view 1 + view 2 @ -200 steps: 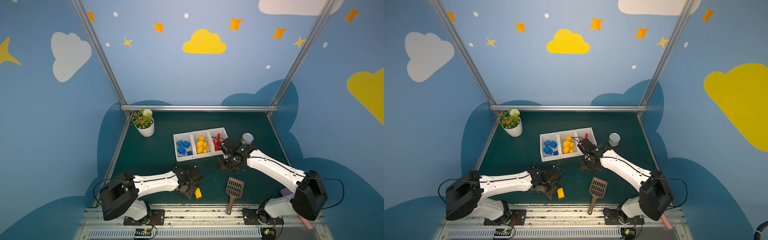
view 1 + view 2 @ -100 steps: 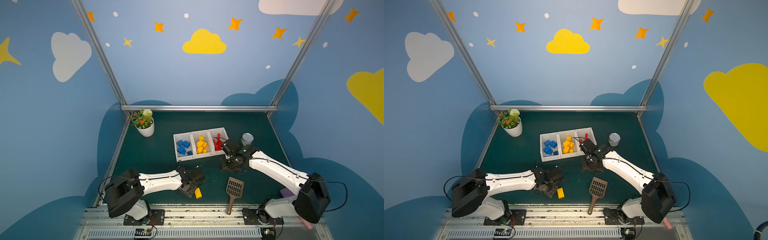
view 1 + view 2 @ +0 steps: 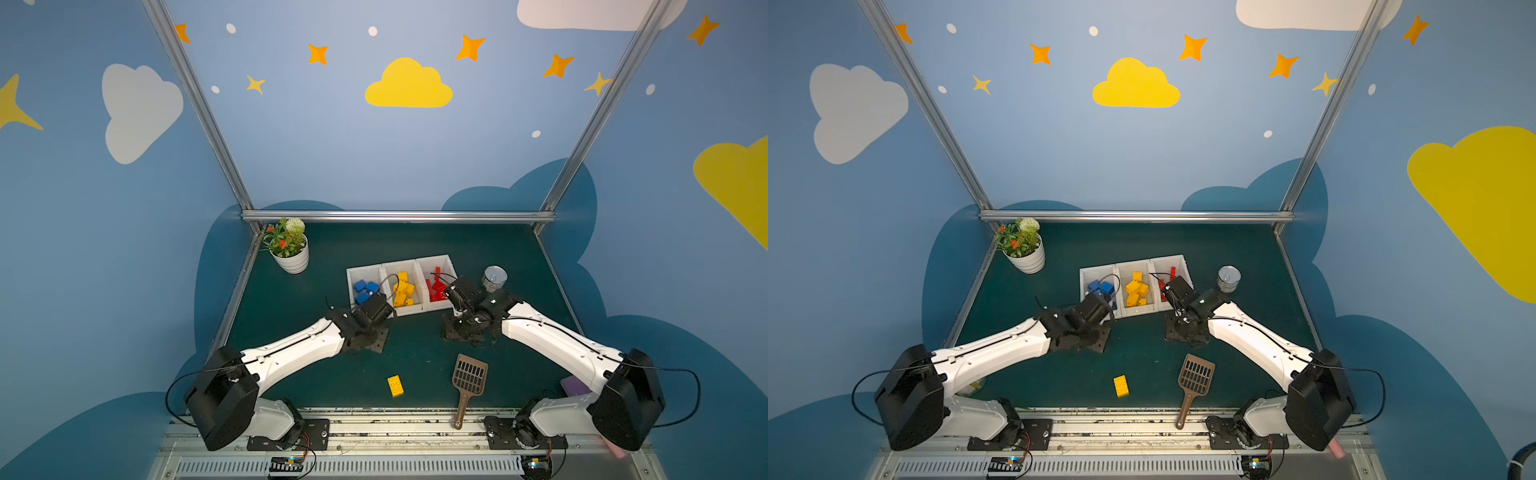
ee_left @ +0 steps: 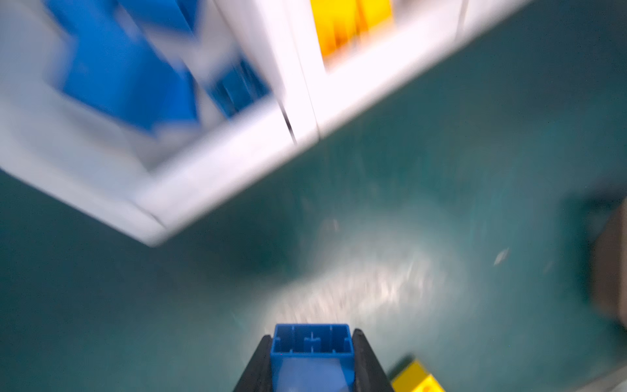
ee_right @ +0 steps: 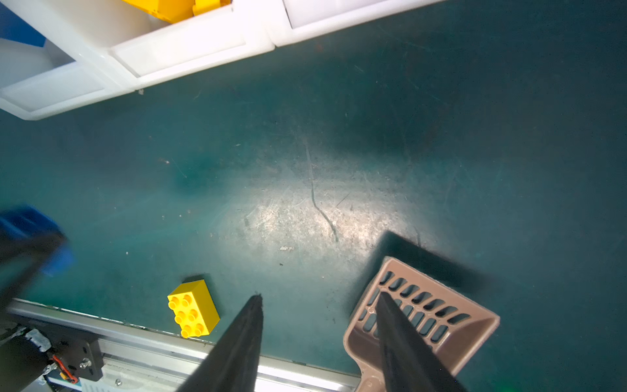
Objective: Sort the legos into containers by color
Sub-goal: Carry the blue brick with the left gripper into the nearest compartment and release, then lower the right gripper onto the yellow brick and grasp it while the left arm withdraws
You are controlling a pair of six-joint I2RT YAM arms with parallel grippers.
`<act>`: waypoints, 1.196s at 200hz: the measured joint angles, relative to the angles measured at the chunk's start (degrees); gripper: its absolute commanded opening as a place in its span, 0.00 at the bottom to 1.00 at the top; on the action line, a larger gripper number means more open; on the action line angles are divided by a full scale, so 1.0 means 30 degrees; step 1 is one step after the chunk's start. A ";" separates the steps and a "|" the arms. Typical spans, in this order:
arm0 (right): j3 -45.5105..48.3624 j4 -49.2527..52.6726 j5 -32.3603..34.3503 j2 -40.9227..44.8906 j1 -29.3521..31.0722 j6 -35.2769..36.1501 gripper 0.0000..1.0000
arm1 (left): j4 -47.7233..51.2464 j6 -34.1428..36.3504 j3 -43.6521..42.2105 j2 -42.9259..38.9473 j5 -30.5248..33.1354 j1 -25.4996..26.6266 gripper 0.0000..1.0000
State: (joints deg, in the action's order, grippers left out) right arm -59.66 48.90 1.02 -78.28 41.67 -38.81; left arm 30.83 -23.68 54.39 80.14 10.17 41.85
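Note:
My left gripper (image 4: 312, 334) is shut on a blue lego (image 4: 311, 341), hollow underside facing the camera. In both top views it hovers (image 3: 379, 324) just in front of the blue container (image 3: 350, 282), which holds several blue legos. Beside that container stand the yellow container (image 3: 411, 309) and the red container (image 3: 451, 266), each with bricks of its colour. A yellow lego (image 3: 395, 386) (image 5: 193, 309) lies alone near the front edge. My right gripper (image 5: 319, 297) is open and empty, hanging over bare mat in front of the red container (image 3: 459, 332).
A brown slotted scoop (image 3: 468, 380) (image 5: 424, 315) lies near the front edge, right of the yellow lego. A metal can (image 3: 494, 278) stands right of the containers. A potted plant (image 3: 293, 259) is at the back left. The metal rail (image 5: 142, 342) bounds the front.
The left gripper closed on the blue lego near the front edge and carried it back toward the containers. The right gripper drew slightly away from the red container.

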 measured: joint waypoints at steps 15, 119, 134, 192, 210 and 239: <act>0.0000 0.0029 -0.0007 0.0044 -0.0007 0.0000 0.54 | -0.0488 0.0612 0.1275 0.0503 -0.0204 -0.1552 0.34; 0.0000 0.0211 -0.0015 0.0423 0.0000 -0.0189 0.58 | -0.1326 0.2586 0.6040 0.6258 -0.2346 -0.5654 0.55; 0.0000 0.0233 -0.0029 0.0423 0.0000 -0.0277 0.60 | -0.1319 0.2623 0.6054 0.6266 -0.2565 -0.5654 0.62; 0.0000 0.0342 -0.0117 0.0408 0.0364 -0.0495 0.61 | -0.1450 0.2441 0.5872 0.5770 -0.2710 -0.5705 0.72; 0.0000 0.0342 -0.0146 0.0226 0.1013 -0.0568 0.61 | -0.1603 0.2222 0.5297 0.4816 -0.2710 -0.5843 0.73; -0.0095 0.0321 -0.0270 -0.0838 0.2732 -0.0852 0.60 | -0.1763 0.1800 0.3912 0.2688 -0.2754 -0.6339 0.74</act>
State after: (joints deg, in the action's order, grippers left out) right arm -59.94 49.87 0.21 -80.79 49.87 -41.36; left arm 25.54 -18.28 66.13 88.20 1.91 22.83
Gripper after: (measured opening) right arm 0.603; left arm 0.737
